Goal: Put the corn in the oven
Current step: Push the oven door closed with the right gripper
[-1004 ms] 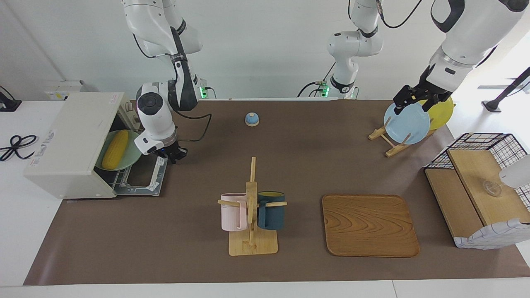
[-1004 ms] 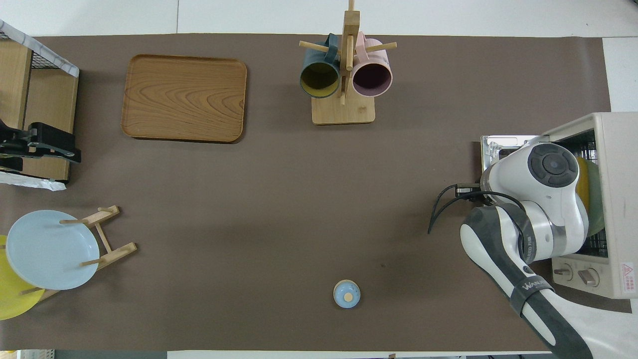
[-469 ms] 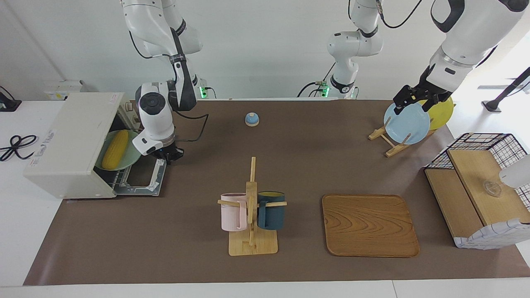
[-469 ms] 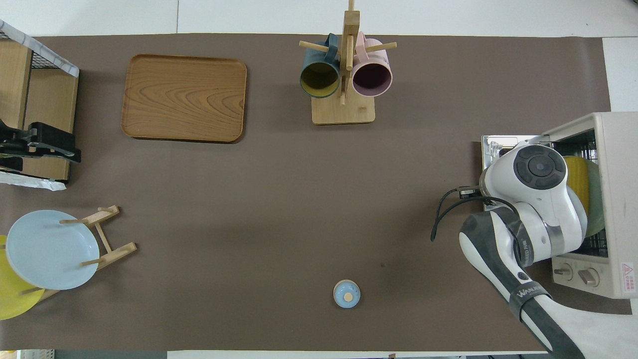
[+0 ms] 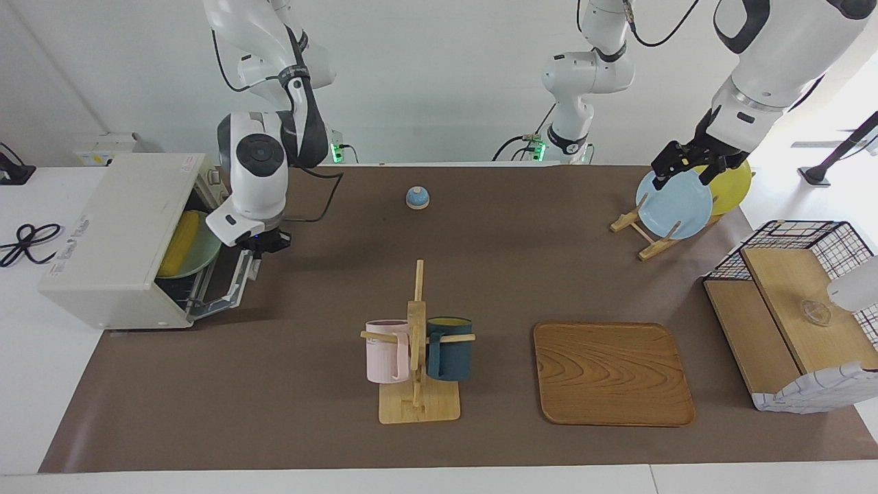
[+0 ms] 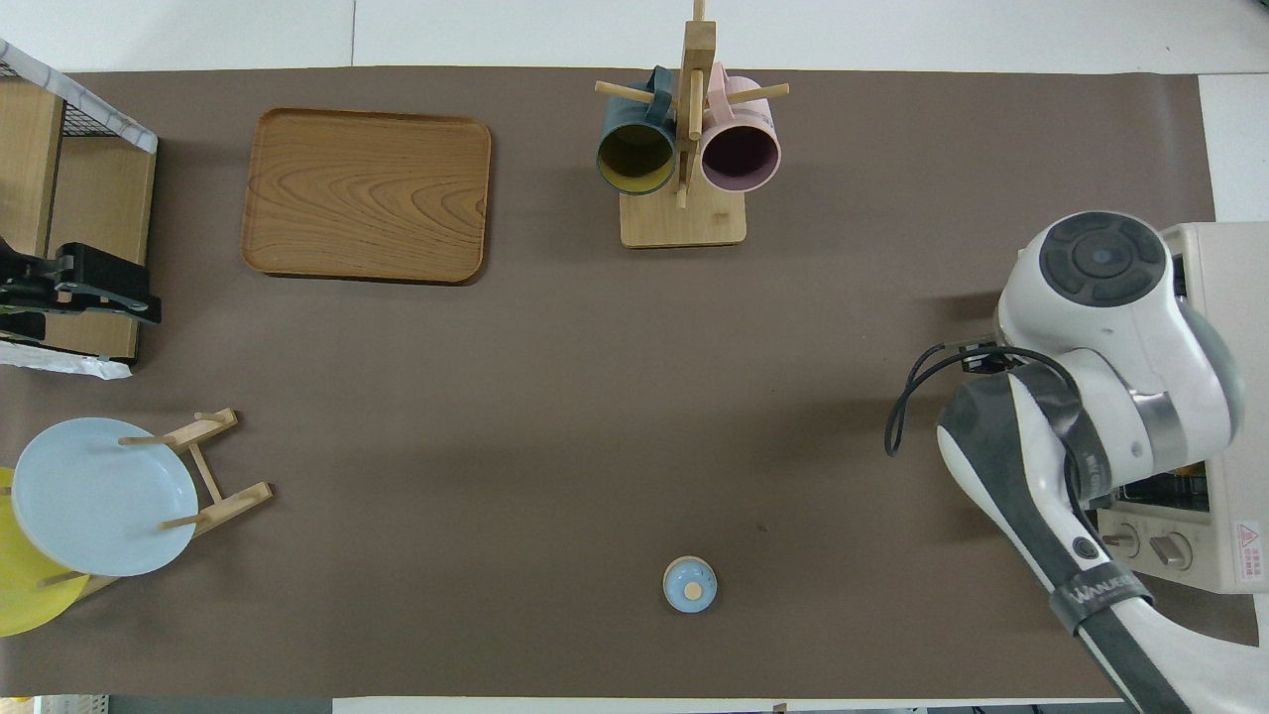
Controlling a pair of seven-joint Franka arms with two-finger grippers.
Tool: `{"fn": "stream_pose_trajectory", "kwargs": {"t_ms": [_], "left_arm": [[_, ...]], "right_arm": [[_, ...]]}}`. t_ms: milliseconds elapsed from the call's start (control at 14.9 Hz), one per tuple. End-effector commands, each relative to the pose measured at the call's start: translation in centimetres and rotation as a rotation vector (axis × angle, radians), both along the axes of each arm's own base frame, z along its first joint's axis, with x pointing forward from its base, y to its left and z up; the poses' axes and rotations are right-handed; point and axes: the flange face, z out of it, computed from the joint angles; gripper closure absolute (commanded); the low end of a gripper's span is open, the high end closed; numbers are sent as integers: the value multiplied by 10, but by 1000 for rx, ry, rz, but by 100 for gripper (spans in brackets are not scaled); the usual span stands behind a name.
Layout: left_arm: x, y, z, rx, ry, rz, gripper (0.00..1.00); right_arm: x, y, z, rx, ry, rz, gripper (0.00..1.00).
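Resting inside the oven (image 5: 110, 237): the corn (image 5: 180, 234).

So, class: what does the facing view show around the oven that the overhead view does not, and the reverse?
Only the facing view shows the corn on a green plate inside the oven, the door part raised, and the shut right tool at its top edge. Only the overhead view shows the oven's two knobs; there the right arm hides the corn. Both show the blue bell and the mug stand.
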Motion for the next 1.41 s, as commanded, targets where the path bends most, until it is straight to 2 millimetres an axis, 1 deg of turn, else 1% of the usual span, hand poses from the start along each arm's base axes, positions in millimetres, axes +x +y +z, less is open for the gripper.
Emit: {"fn": "stream_pose_trajectory", "kwargs": {"t_ms": [0,67,201,268,402,469,535,669,803,870,937,1004,1071,1138,1205,1272,1339], "left_arm": [[-1,3,1,-10,-3,3,0],[-1,3,1,-10,-3,3,0],[-1,3,1,-10,-3,3,0],[-1,3,1,-10,-3,3,0],[-2,3,0,-10,-1,3,0],[-1,3,1,-10,-3,3,0],[-1,3,1,-10,-3,3,0],[-1,3,1,-10,-3,3,0],[-1,4,1,-10,-3,5,0],[-1,4,1,-10,-3,5,0],[-1,3,1,-10,-3,3,0],[-1,3,1,-10,-3,3,0],[-1,3,1,-10,-3,3,0],[-1,4,1,-10,-3,5,0],[-1,3,1,-10,-3,3,0],[-1,4,1,-10,-3,5,0],[-1,3,1,-10,-3,3,0]], "right_arm": [[-1,-58,48,-11,13,50,100],[-7,-70,59,-4,15,61,100],[-16,-82,79,9,16,80,100],[-20,-80,95,9,8,84,100],[-18,-68,147,5,2,70,100],[-16,-53,175,23,-4,76,100],[-17,-47,188,58,-4,79,100],[-21,-39,193,139,-3,67,100],[-19,-35,201,169,-8,65,100],[-20,-35,202,178,-3,62,100],[-20,-38,201,199,3,47,88],[-21,-40,200,236,6,33,73],[-21,-43,199,277,7,19,52],[-24,-47,199,305,18,2,5],[-26,-46,202,324,25,-5,0],[-26,-45,209,325,21,-9,0],[-23,-41,210,322,15,-12,0]]}}
